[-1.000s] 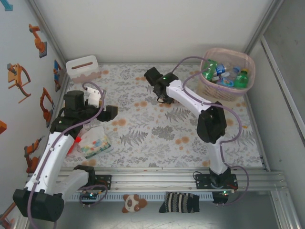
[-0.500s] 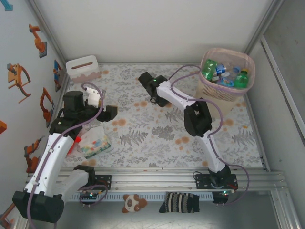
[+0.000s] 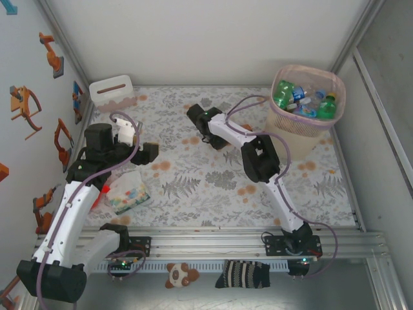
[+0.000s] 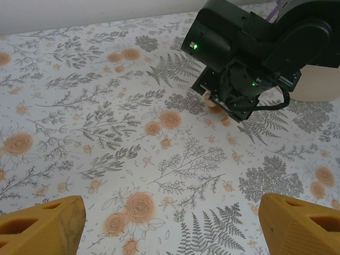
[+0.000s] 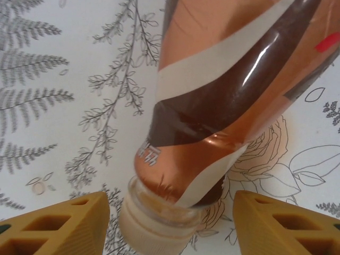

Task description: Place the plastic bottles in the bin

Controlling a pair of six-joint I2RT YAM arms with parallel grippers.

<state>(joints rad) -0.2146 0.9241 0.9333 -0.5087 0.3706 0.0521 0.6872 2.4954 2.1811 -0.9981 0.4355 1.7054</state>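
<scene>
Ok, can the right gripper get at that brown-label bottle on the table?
Probably yes: the right gripper is open, with one finger on either side of the bottle at its cap end and nothing else in between.

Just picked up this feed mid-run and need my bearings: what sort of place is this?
Probably a robot test cell: plain white walls box in one table, robot arms are bolted to an aluminium rail at its edge, and robot pictures hang on the side wall.

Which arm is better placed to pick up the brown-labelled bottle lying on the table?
Right. The right claw, open, straddles the cap end of the bottle, and that arm stands on the same side as the bin. The left claw, also open, hangs over bare table farther off.
</scene>
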